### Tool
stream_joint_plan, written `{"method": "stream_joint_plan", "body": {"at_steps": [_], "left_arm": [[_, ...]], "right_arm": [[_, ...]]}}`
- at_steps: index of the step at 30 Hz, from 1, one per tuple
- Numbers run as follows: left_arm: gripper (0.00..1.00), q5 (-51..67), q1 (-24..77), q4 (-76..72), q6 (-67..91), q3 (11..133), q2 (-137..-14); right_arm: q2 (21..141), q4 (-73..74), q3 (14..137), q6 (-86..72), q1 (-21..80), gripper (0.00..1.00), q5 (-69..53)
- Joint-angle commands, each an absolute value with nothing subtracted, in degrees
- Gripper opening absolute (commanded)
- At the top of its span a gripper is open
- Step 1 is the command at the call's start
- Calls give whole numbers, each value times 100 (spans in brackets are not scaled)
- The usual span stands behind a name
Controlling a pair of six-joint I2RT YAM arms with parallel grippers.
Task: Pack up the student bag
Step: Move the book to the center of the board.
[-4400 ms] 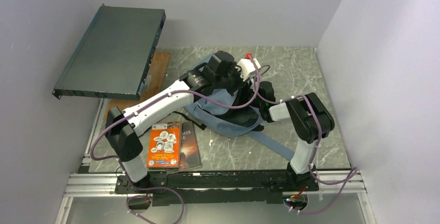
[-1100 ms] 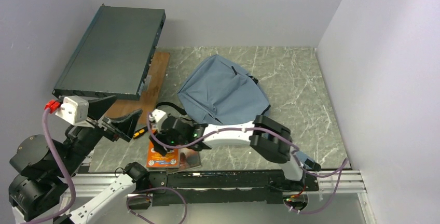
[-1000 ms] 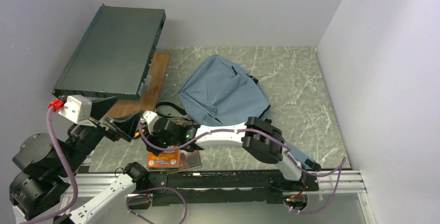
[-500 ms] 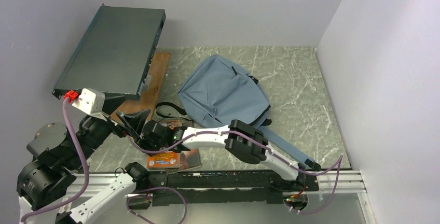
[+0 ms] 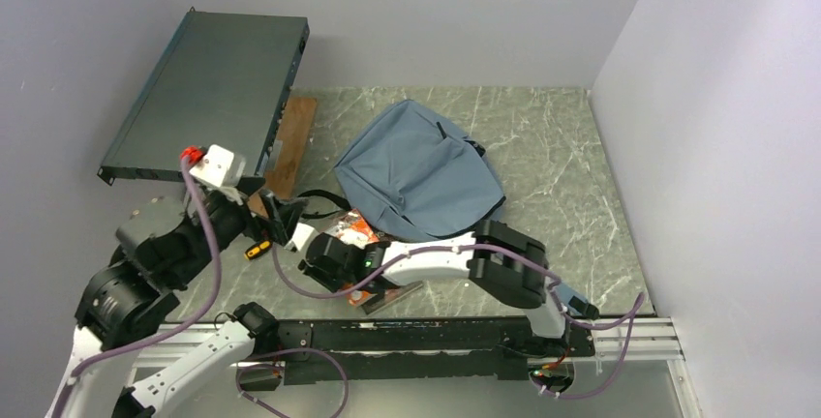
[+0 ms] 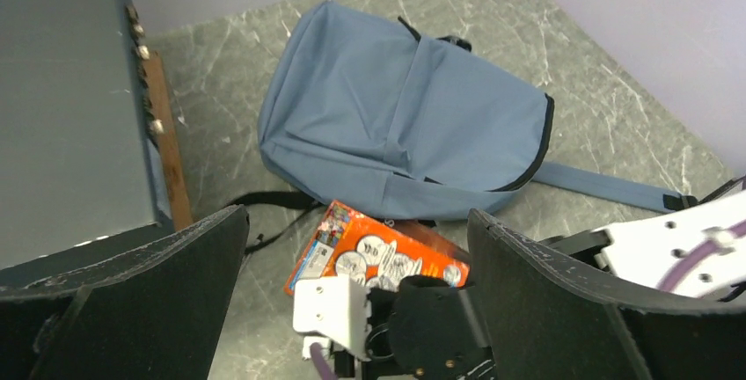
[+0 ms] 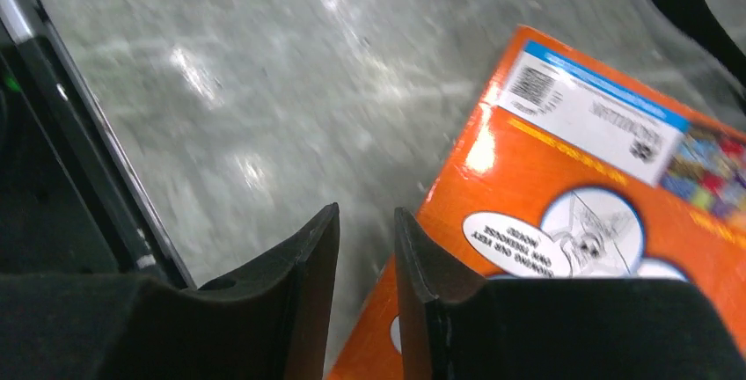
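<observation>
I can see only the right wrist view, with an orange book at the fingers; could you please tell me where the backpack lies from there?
Observer: The blue-grey backpack lies flat just beyond the orange book, along the book's far edge.
Operator: Thank you. Does it show an opening?
Observer: No, the side facing up shows smooth fabric with no gap.
Operator: And where is the left gripper?
Observer: The left gripper hangs open to the left of the book, aimed toward it and holding nothing.

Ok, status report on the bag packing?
Left gripper open, empty. Right gripper partly open at orange book edge. Backpack flat, no opening showing. Nothing on it.
</observation>
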State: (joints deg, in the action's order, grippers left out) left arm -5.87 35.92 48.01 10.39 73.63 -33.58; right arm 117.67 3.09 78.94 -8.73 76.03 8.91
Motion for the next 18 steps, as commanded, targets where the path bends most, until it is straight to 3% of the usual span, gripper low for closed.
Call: {"method": "stream_joint_plan", "body": {"at_steps": [1,11,18], "left_arm": [[100,-634,3568,4458,1440,7083,-3542],[99,-508,3568,4262,2329,6194,-3624],[98,419,3573,3711,2789,5099,-3995]], "right_arm": [[10875,805,7325,-1017,7437,34,1383],[8849,558,5684,-2717,7237,62,534],[7688,779,4472,-3942,6729,69,59]]}}
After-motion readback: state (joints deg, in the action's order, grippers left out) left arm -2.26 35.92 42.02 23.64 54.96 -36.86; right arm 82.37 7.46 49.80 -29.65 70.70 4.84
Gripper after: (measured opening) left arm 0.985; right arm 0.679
